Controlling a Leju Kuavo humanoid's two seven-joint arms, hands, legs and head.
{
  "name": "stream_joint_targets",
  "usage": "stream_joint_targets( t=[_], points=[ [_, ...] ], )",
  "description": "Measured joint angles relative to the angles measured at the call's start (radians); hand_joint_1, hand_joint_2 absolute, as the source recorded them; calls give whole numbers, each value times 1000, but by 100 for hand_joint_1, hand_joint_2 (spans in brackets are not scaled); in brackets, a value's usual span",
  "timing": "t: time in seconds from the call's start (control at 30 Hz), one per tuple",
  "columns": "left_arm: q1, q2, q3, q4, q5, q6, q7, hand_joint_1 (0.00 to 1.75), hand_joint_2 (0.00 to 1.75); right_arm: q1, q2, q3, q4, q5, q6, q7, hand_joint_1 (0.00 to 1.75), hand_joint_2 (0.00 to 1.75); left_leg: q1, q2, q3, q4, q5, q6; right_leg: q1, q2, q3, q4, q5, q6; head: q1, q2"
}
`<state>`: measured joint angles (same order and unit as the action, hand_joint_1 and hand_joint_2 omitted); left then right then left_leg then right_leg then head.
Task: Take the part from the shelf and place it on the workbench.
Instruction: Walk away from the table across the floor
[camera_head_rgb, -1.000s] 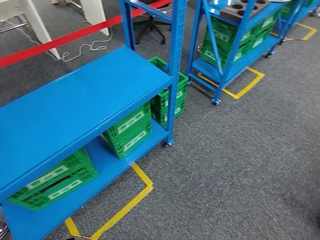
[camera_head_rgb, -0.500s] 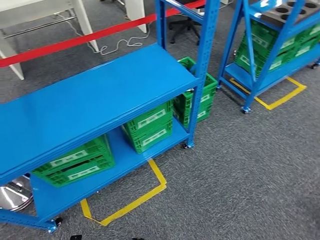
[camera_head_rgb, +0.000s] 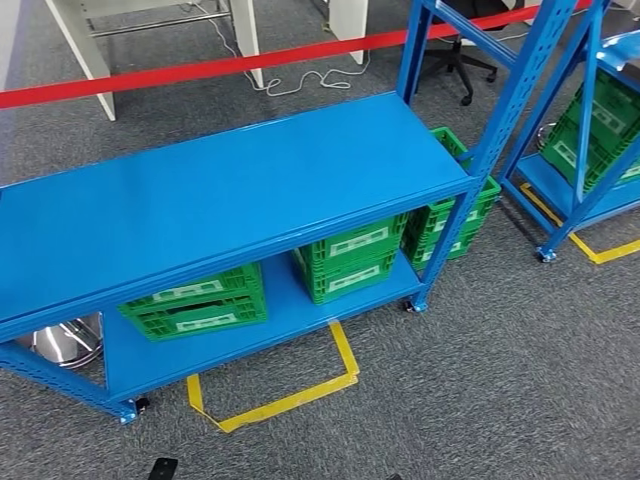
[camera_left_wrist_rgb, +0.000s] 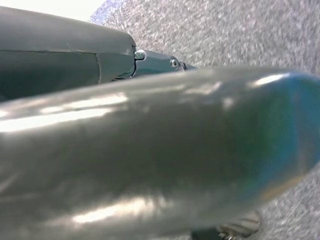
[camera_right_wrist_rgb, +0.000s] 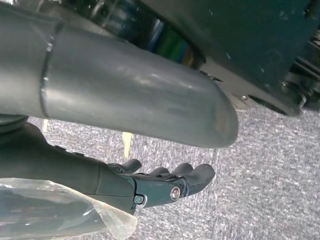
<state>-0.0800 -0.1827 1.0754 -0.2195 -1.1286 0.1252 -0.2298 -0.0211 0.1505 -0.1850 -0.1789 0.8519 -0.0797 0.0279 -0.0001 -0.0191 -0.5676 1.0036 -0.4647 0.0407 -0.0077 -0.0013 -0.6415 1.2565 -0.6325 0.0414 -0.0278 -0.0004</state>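
Crates (camera_head_rgb: 198, 303) w/ white labels, text unreadable; right hand (camera_right_wrist_rgb: 166, 182) empty, fingers apart; left hand (camera_left_wrist_rgb: 158, 62) state unclear.

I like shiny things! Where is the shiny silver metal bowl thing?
In the head view, the shiny silver metal bowl sits low at the far left, behind the blue metal shelf's left end and beside the leftmost green plastic crate.

The blue shelf's (camera_head_rgb: 226, 190) top board lies bare and open from above. The lower tier is partly filled: two stacks of green crates (camera_head_rgb: 198, 301) sit under the board, leaving open space between and beside them. Blue uprights (camera_head_rgb: 483, 150) block the far end. Grey carpet (camera_head_rgb: 490, 390) spreads open beside the right hand (camera_right_wrist_rgb: 162, 182).
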Motion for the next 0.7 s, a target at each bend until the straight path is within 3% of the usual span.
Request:
stream_joint_targets(
  t=[0.07, 0.13, 0.27, 0.47, 0.6, 0.7],
  points=[
    [-3, -3, -10, 0, -7, -4, 13, 0, 0, -1, 0, -7, 0, -4, -5, -2, 0, 0, 1, -8, 1, 6, -5, -8, -4, 4, 52, -137, 79, 3, 1, 0],
    [-6, -3, -18, 0, -12, -4, 25, 0, 0, -3, 2, -14, 0, -7, -6, -2, 0, 0, -2, -13, -4, 18, -12, -17, -7, 12, 93, -230, 112, -1, 0, 0],
    [-5, -1, -27, 0, -13, -2, 40, 0, 0, 0, 3, -23, 0, -5, -3, 3, 0, 0, -4, -15, -8, 21, -8, -3, -4, 15, 99, -243, 112, -11, -4, 0],
    [-6, -1, -29, 0, -13, 0, 42, 0, 0, -3, 4, -29, 0, -2, -1, 6, 0, 0, -3, -15, -4, 12, -5, -9, -3, 14, 99, -243, 111, -21, -4, 0],
    [-6, 0, -29, 0, -11, 3, 46, 0, 0, -3, 6, -30, 0, 12, 8, 8, 0, 0, -5, -14, -7, 16, -12, -5, -5, 13, 101, -246, 111, -18, -4, 0],
    [-6, -1, -29, 0, -4, 4, 47, 0, 0, -3, 9, -30, 0, 29, 17, 11, 0, 0, -4, -16, 6, -12, -11, 5, -6, 11, 102, -237, 132, -5, -4, 0]
  ],
)
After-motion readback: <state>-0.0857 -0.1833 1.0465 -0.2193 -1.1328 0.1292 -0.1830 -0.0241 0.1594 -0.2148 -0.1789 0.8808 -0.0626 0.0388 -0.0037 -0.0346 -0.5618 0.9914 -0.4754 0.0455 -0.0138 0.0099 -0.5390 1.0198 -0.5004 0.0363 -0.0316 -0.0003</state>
